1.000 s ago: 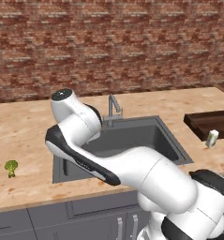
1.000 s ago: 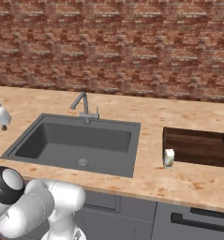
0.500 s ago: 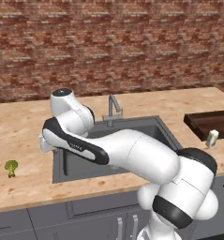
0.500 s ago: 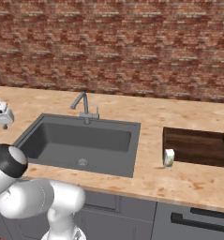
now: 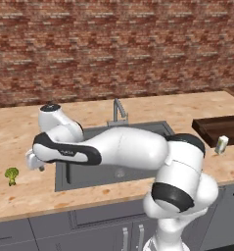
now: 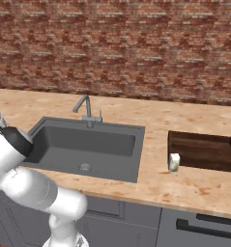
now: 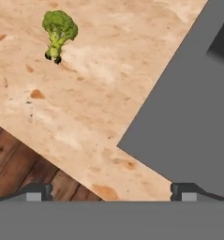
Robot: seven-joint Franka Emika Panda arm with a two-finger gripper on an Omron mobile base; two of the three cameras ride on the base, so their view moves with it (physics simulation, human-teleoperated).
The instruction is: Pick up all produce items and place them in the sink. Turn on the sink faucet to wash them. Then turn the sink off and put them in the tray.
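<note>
The broccoli floret (image 5: 11, 175) lies on the counter left of the sink (image 5: 152, 128), and in the hand view the broccoli (image 7: 58, 29) is at the upper left. My gripper (image 5: 36, 164) hangs above the counter strip between the basin's left edge and the floret, a short way right of it. Its jaws stand open with nothing between them, and my gripper (image 7: 111, 192) looks down on bare counter beside the sink rim (image 7: 188, 117). The faucet (image 5: 119, 111) stands behind the basin. The tray (image 5: 221, 128) sits on the counter at the far right.
A small cream carton (image 5: 221, 144) stands at the tray's front left corner, also visible as the carton (image 6: 174, 162) in the right base view. A brick wall backs the counter. My own arm stretches across the sink's front. The counter's front edge (image 7: 62, 159) drops to wood floor.
The arm has swung lower and further left across the sink, bringing the hand down toward the counter beside the basin's left edge. The broccoli has not moved. The jaws stay open.
</note>
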